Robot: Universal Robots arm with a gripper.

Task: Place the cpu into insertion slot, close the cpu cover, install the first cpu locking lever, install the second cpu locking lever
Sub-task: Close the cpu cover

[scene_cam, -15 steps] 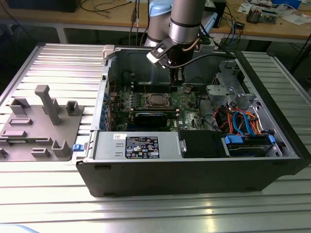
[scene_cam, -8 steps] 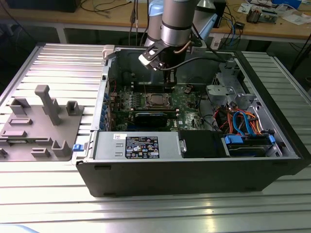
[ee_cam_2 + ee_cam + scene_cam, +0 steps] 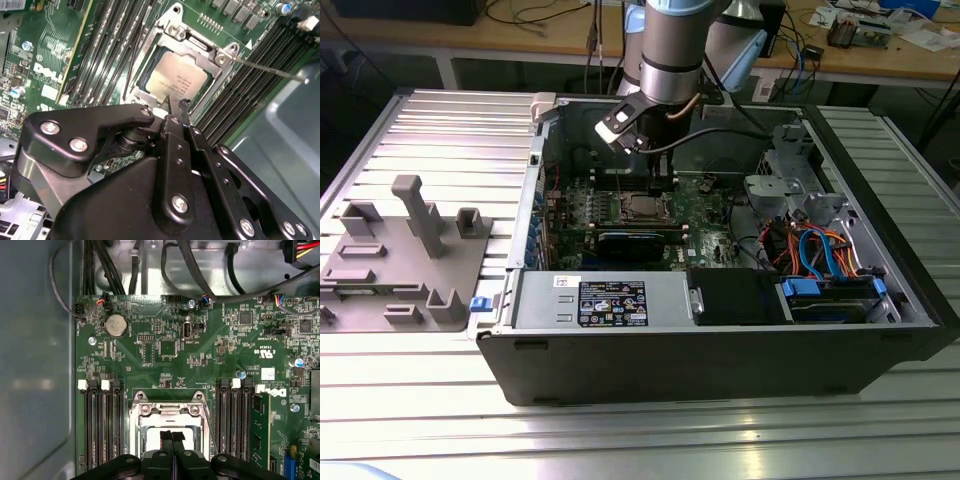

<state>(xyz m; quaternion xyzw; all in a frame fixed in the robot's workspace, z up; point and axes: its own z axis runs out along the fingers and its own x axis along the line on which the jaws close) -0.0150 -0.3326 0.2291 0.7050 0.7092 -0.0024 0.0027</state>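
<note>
cpu in insertion slot (hand closed)

Arm reaching straight down, wrist vertical, hand pinched closed

The computer case lies open on the bench. A fixture tray lies beside it, toward the exterior view's left. The motherboard lies inside the case. The insertion slot sits on the motherboard between two banks of memory slots. The cpu lies in the slot, framed by the cpu cover. The pincer hangs above one edge of the slot.
</note>
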